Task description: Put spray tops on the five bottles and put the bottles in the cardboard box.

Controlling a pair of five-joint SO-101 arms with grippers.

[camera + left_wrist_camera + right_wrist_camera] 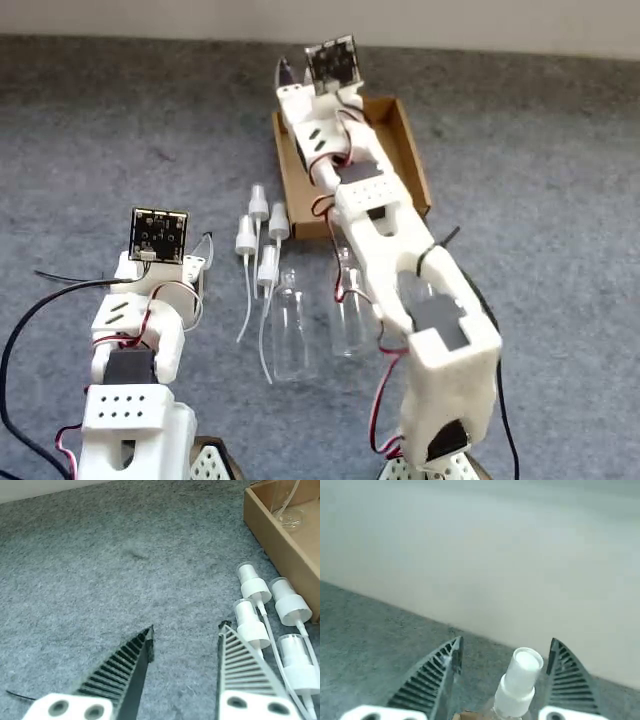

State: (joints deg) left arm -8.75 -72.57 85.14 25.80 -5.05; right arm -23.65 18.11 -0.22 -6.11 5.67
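Several white spray tops (pixel 262 232) with long dip tubes lie loose on the grey carpet; they also appear in the left wrist view (pixel 252 585). Two clear uncapped bottles (pixel 290 322) lie just nearer than them, partly under the right arm (pixel 385 225). My left gripper (pixel 185 627) hangs open over bare carpet beside the spray tops, holding nothing. My right gripper (pixel 505 641) is stretched over the cardboard box (pixel 412 150), open, with a capped bottle (pixel 520 680) standing between its fingers. This clear bottle (pixel 289 514) stands inside the box (pixel 270 532).
Grey carpet (pixel 520 280) covers the table, with free room to the far left and to the right of the box. A pale wall (pixel 480 555) rises behind the box. Cables trail from the left arm's base (pixel 130 400).
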